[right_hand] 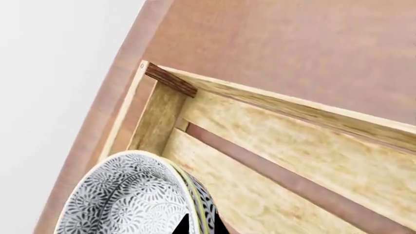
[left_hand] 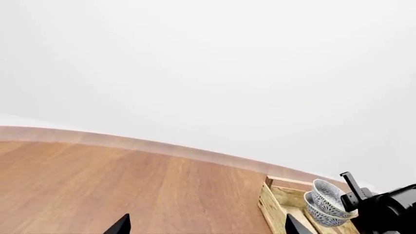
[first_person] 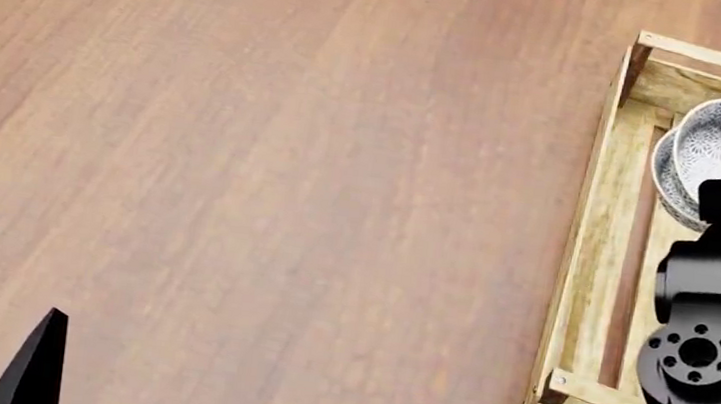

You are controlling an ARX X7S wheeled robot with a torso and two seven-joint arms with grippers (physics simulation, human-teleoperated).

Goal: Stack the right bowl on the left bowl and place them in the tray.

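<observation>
Two grey-and-white patterned bowls sit nested, the upper bowl inside the lower bowl, over the far end of the light-wood slatted tray. I cannot tell whether the stack rests on the slats. My right gripper is shut on the bowls' rim, one fingertip inside and one outside. In the left wrist view the tray and the stacked bowls appear, with the black right arm beside them. My left gripper is open and empty over bare table, far left of the tray.
The brown wooden table stretches left of the tray. Its far edge meets a white background. The table's edge runs close past the tray's far corner. My right arm hangs over the tray.
</observation>
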